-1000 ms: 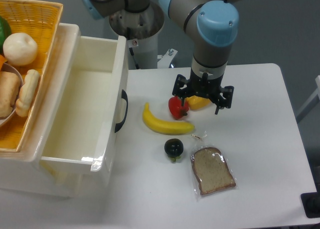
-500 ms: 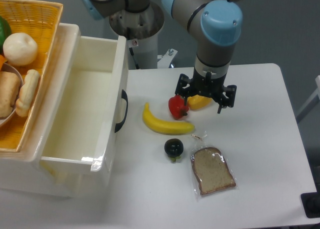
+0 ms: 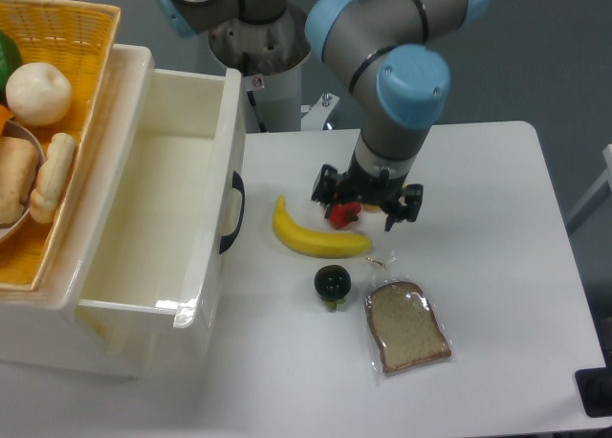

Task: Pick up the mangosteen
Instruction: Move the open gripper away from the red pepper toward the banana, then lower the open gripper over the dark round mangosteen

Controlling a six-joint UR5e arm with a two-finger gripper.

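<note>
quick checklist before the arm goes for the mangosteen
1. Mangosteen in plain view on the table: ok.
2. Hand above the mangosteen: not ok, it hangs over the red pepper.
3. Hand empty: ok, nothing seen between its fingers.
4. Hand open enough: ok.
5. Room around the fruit: banana and bagged bread slice lie close, apart from it: ok.

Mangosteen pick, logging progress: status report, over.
Gripper empty, over the red pepper, jaw wide open. Mangosteen untouched on the table, between banana and bread slice. Nothing covering it.
</note>
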